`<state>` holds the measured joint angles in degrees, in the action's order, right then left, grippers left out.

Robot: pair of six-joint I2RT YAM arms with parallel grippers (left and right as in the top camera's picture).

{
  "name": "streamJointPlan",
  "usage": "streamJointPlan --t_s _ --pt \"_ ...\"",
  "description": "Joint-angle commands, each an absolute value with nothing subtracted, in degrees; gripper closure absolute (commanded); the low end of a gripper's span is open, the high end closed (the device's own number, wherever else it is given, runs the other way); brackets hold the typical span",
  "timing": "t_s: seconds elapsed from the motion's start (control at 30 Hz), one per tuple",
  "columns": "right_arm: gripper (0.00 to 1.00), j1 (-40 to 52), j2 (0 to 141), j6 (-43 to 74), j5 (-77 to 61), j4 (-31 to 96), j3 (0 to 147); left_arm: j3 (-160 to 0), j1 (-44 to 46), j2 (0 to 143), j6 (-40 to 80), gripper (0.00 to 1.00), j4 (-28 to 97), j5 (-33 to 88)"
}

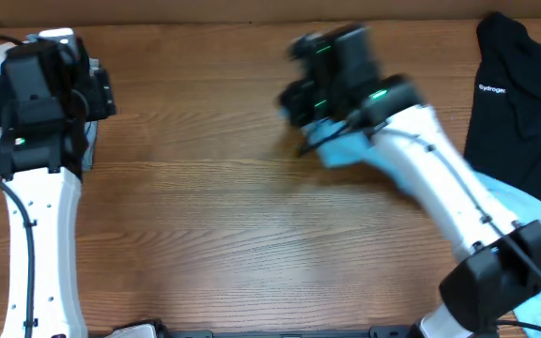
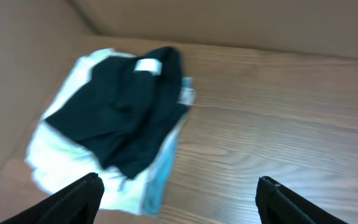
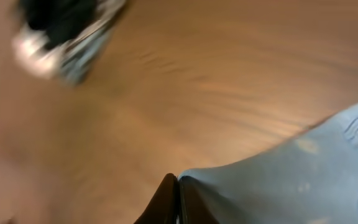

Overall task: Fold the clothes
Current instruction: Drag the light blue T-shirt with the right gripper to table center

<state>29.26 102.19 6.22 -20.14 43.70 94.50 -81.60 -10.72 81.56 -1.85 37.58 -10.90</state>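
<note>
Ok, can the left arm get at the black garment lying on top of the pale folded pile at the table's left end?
Probably yes. The left gripper hangs open close to the black garment on the pale folded pile, and nothing lies between them.

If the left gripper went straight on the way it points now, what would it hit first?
The left gripper would likely meet the right edge of the stack of clothes first, though it might touch bare table beside it; depth is unclear.
</note>
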Motion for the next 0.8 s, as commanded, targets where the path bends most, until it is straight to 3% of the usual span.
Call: streamJointPlan --t_s 0.0,0.1,0.2,0.37,0.53,0.77 --pt "0.96 40.42 101.91 6.24 -18.68 42.57 94.96 -83.22 -14.24 81.62 -1.28 0.17 37.26 -12.25" --pt "0.92 44.99 101.89 6.28 -15.62 42.76 95.02 -83.22 -16.60 81.62 -1.30 0.16 37.30 -12.23" --pt "0.66 44.36 101.71 7.84 -15.51 45.25 95.88 -83.22 -18.06 81.62 -1.34 0.15 37.47 -12.23" --pt "0.49 36.10 101.51 7.94 -15.40 53.15 96.88 -83.20 -18.02 81.65 -2.79 0.14 38.30 -11.97" --pt "0.46 27.22 103.77 7.03 -11.77 59.24 94.04 -83.20 -17.98 81.67 -2.76 0.14 39.77 -4.91" --pt "0.47 22.79 106.50 1.54 -11.81 54.87 84.47 -82.94 -17.91 82.65 -2.79 0.16 42.46 8.54"
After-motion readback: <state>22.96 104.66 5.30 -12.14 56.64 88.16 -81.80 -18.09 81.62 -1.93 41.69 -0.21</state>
